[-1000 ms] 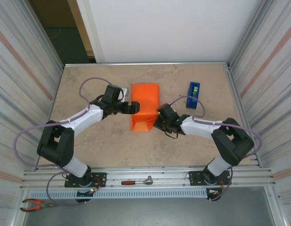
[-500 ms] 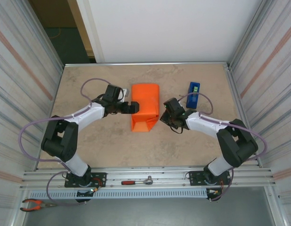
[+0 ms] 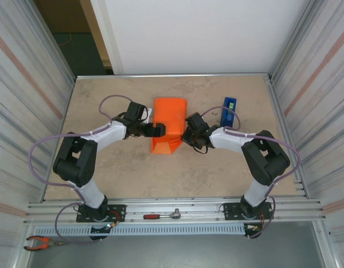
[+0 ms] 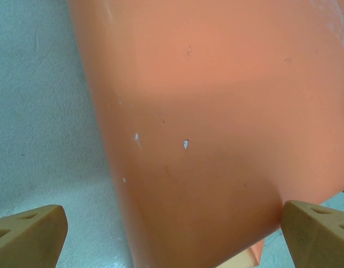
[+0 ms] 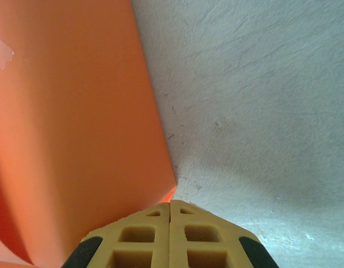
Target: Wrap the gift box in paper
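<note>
On the worktop (image 3: 116,167) there is 1 sheet of orange paper (image 3: 170,114), folded up into a raised bundle near the middle, and 1 blue tape dispenser (image 3: 228,113) standing apart to its right. The gift box cannot be made out; whether it sits under the paper cannot be told. On the rail in front of the arm bases lie 1 ratchet wrench (image 3: 163,215) and 1 pair of orange-handled pliers (image 3: 42,242). There are 2 arms, each with 1 tool.

The left tool (image 3: 159,129) is at the left side of the paper with its 2 fingers spread wide. In the left wrist view the orange bundle lies between the fingertips (image 4: 27,237), and nothing is clamped.

The right tool (image 3: 188,135) is at the paper's right edge with its fingers pressed flat together and nothing between them. In the right wrist view the tips sit right at a lower corner of the paper.
</note>
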